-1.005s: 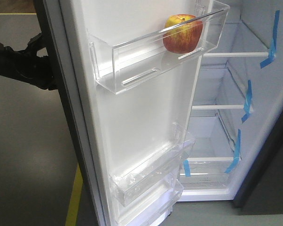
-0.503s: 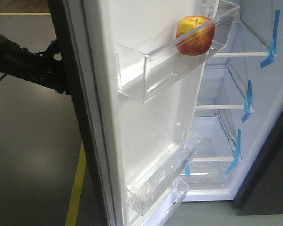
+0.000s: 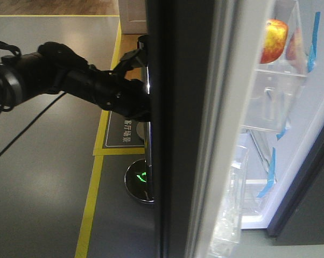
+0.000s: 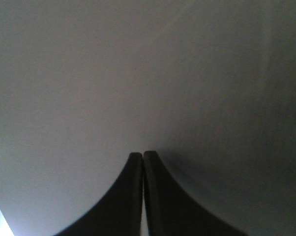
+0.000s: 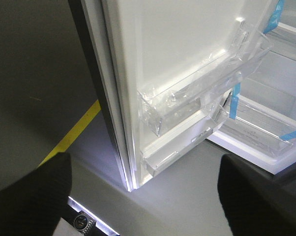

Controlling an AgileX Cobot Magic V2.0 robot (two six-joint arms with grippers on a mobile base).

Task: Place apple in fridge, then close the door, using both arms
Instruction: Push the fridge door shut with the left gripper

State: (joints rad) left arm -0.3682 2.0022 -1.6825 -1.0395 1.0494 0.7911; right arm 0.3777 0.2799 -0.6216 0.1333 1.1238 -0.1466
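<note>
The apple (image 3: pixel 275 40), red and yellow, rests in a clear upper bin on the door's inner lining. In the front view the door (image 3: pixel 178 134) stands almost edge-on, its dark grey outside facing left. The black left arm (image 3: pixel 70 80) reaches from the left, and its end meets that outer face. My left gripper (image 4: pixel 143 156) is shut with nothing in it, fingertips against the flat grey door (image 4: pixel 138 73). My right gripper (image 5: pixel 143 196) is open and empty, low in front of the door's bottom corner (image 5: pixel 131 184) and the lower bins (image 5: pixel 187 98).
A yellow floor line (image 3: pixel 89 215) runs along the grey floor left of the door. A post on a round base with a green light (image 3: pixel 140 180) stands behind the door. Blue tape strips (image 3: pixel 314 37) mark the fridge's shelves. A dark panel (image 3: pixel 307 199) bounds the fridge at right.
The door has swung far towards the fridge, from showing its white inner face to nearly edge-on. The apple rode right with its bin. The left arm followed the door rightwards.
</note>
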